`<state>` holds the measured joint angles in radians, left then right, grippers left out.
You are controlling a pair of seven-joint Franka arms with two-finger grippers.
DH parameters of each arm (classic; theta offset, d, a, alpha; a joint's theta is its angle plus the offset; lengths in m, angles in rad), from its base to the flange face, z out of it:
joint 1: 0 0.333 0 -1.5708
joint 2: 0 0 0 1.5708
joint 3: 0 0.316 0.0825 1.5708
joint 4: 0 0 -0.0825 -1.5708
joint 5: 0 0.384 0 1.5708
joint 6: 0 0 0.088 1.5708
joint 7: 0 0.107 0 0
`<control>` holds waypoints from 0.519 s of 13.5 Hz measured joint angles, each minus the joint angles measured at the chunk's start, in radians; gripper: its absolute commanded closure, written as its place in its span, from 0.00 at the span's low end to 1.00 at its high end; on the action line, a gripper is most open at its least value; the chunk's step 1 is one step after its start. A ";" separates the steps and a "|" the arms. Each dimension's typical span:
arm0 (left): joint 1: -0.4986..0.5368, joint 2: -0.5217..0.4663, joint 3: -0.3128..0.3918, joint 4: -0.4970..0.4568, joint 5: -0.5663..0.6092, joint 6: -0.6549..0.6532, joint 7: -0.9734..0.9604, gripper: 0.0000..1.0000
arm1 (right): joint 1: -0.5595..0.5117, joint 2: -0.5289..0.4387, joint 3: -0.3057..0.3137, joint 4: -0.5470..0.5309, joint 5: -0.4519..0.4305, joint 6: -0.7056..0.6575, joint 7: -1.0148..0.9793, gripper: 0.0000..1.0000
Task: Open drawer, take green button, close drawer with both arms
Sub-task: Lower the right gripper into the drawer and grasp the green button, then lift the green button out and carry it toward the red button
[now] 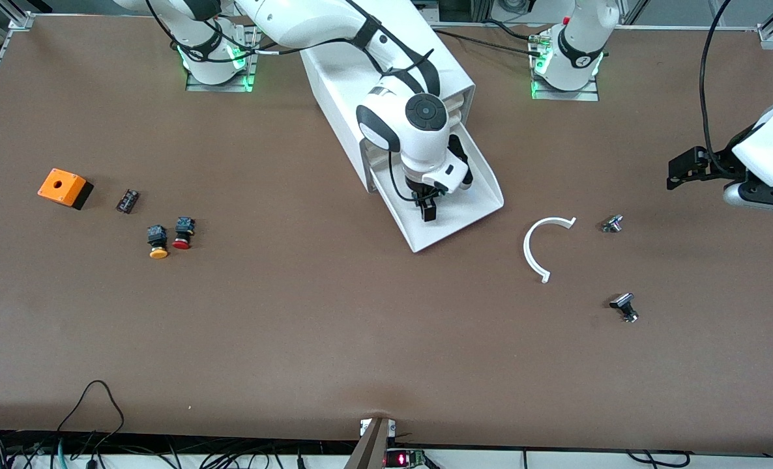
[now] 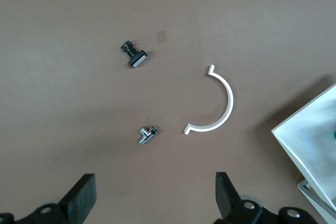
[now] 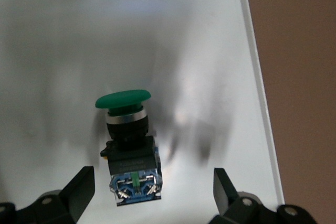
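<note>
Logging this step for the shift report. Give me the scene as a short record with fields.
drawer: lowest drawer of the white cabinet pulled out
button: green-capped button lying on its side in the drawer
right end effector: open, over the drawer, fingers either side of the button, not touching it
left end effector: open, waiting above the table at the left arm's end
nearby: white curved piece; two small metal parts
other buttons: red-capped, yellow-capped; orange box
</note>
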<state>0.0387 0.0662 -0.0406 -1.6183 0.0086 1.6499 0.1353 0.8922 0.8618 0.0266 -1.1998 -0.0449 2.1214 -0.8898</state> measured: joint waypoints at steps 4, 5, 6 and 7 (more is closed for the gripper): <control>0.000 0.000 0.000 0.000 0.000 0.000 0.000 0.00 | 0.001 0.005 0.000 0.000 0.000 0.004 0.002 0.02; 0.000 0.000 0.000 0.000 0.000 0.000 0.000 0.00 | 0.001 0.010 0.000 0.000 0.000 0.009 0.004 0.03; 0.000 0.000 0.000 0.000 0.000 0.000 0.000 0.00 | 0.001 0.013 0.000 0.000 0.000 0.016 0.005 0.07; 0.000 0.000 0.000 0.000 0.000 0.000 0.000 0.00 | 0.001 0.015 0.000 0.000 0.000 0.019 0.007 0.16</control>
<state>0.0387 0.0664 -0.0406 -1.6183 0.0086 1.6499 0.1353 0.8930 0.8769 0.0266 -1.1998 -0.0449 2.1406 -0.8833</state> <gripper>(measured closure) 0.000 0.031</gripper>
